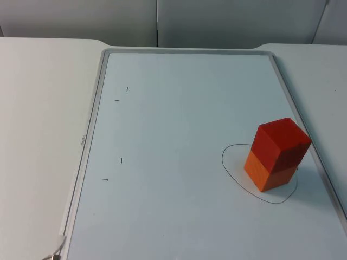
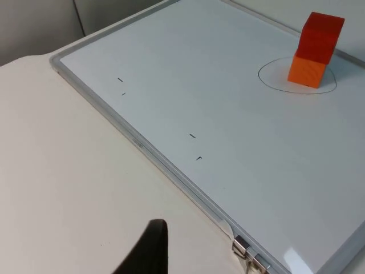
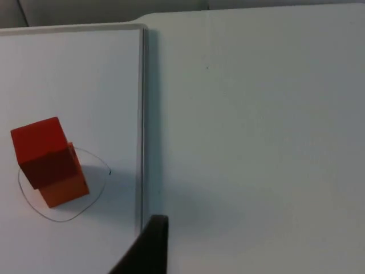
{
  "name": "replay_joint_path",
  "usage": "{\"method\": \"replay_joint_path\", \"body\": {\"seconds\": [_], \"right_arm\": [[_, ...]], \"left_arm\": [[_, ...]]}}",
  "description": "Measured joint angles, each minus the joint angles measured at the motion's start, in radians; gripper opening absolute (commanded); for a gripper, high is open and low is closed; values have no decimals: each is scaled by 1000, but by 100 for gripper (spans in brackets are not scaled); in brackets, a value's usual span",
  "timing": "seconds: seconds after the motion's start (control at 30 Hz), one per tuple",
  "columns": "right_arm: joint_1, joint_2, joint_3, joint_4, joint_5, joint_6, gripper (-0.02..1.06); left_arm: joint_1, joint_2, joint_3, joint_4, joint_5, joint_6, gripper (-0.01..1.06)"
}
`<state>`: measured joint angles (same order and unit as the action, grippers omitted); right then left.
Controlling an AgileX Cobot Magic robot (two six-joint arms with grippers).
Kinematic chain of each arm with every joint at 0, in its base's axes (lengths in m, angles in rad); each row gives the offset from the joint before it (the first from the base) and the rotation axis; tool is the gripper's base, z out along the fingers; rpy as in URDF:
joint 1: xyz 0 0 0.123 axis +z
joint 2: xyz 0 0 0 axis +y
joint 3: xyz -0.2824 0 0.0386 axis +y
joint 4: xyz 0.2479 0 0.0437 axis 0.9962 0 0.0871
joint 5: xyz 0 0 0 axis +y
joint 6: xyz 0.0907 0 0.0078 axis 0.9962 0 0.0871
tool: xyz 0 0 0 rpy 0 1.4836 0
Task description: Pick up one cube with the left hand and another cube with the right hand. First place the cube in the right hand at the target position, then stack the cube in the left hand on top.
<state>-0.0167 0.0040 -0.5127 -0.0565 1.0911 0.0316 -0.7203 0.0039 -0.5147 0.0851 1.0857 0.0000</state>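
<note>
A red cube (image 1: pixel 283 142) sits on top of an orange cube (image 1: pixel 268 172), slightly twisted against it. The stack stands inside a hand-drawn oval outline (image 1: pixel 230 168) near the right edge of the whiteboard (image 1: pixel 179 108). The left wrist view looks across the board to the red cube (image 2: pixel 320 36) and orange cube (image 2: pixel 308 69) from well away. My left gripper (image 2: pixel 149 251) hangs over the bare table off the board's left side. The right wrist view has the red cube (image 3: pixel 41 151) over the orange cube (image 3: pixel 65 188). My right gripper (image 3: pixel 149 245) hangs just outside the board's right rim, apart from the stack.
The whiteboard's grey rim (image 1: pixel 89 130) is raised a little above the white table (image 1: pixel 38 135). A metal clip (image 1: pixel 56 249) sits at its near left corner. Several small black pen marks (image 1: pixel 121 160) dot the board's left half. A grey partition wall (image 1: pixel 162 21) closes the back.
</note>
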Motion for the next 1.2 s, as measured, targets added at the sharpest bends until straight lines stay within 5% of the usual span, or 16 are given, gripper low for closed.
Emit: {"method": "replay_joint_path", "body": {"seconds": [0.33,1.2], "right_arm": [[-3,0,0,2,0,0,105],[-3,0,0,2,0,0,105]], "left_arm": [[49,0,0,0,0,0,105],[605,0,0,0,0,0,105]]}}
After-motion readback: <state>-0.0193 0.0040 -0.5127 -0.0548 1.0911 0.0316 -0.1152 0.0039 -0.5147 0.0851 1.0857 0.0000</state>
